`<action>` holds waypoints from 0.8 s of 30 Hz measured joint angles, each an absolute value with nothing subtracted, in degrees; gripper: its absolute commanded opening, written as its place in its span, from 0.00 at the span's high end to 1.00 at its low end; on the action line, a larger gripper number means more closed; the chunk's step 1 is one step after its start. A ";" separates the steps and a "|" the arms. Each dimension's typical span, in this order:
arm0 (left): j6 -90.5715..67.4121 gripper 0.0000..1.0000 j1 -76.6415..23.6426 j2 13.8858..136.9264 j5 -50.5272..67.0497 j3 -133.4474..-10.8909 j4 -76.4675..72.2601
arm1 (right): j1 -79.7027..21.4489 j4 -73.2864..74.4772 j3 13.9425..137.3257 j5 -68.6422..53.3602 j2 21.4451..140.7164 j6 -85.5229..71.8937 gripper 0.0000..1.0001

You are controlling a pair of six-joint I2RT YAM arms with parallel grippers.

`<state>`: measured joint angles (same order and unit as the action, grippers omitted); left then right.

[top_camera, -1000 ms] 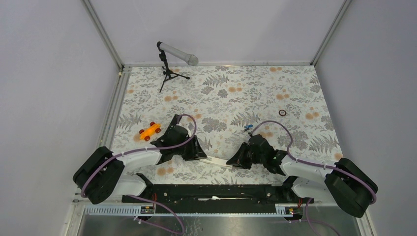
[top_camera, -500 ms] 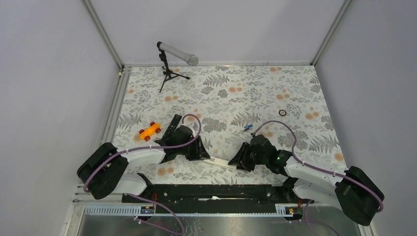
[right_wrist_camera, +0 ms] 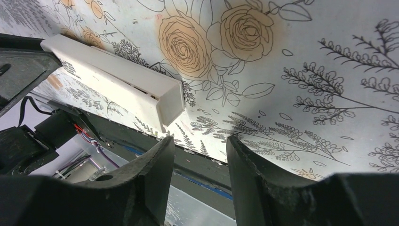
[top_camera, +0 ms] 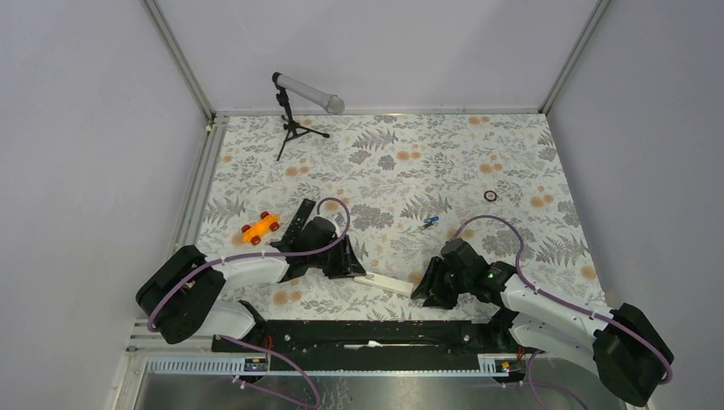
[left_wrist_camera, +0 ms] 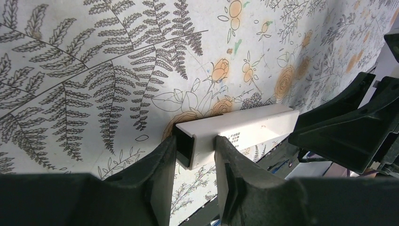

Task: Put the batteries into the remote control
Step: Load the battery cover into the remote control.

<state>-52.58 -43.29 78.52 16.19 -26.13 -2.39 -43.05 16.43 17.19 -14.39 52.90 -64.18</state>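
Left jaws clamped on one end of the white remote (left_wrist_camera: 235, 129); right jaws apart and empty just off its other end.

Left jaws pinch the remote's narrow end from both sides, while its body lies flat on the floral tabletop (top_camera: 512, 154) near the 6 o'clock edge, running roughly 9 to 3 o'clock in the top view. Right jaws stand spread with nothing between them, the remote's free end just beyond their tips. A blue battery (top_camera: 430, 221) lies at about 1 o'clock from the remote, well apart from it. An orange toy car (top_camera: 259, 227) sits at 10 o'clock from the left jaws, a microphone on a tripod (top_camera: 309, 94) at 11 o'clock near the far edge.
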 measured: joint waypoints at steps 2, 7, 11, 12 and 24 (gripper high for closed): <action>-52.58 0.66 -43.29 78.52 16.21 -26.13 -2.42 | -42.89 16.62 17.19 -14.41 52.95 -63.99 0.44; -52.58 0.66 -43.29 78.52 16.21 -26.13 -2.44 | -42.74 14.33 17.19 -14.68 52.64 -63.35 0.27; -52.58 0.66 -43.29 78.52 16.21 -26.13 -2.46 | -42.72 12.12 17.47 -14.63 51.77 -62.74 0.24; -52.58 0.66 -43.29 78.52 16.21 -26.15 -2.46 | -42.72 11.55 17.65 -14.61 52.05 -62.72 0.24; -52.58 0.67 -43.33 78.61 16.23 -26.44 -2.11 | -42.61 7.40 19.11 -15.07 60.80 -63.00 0.74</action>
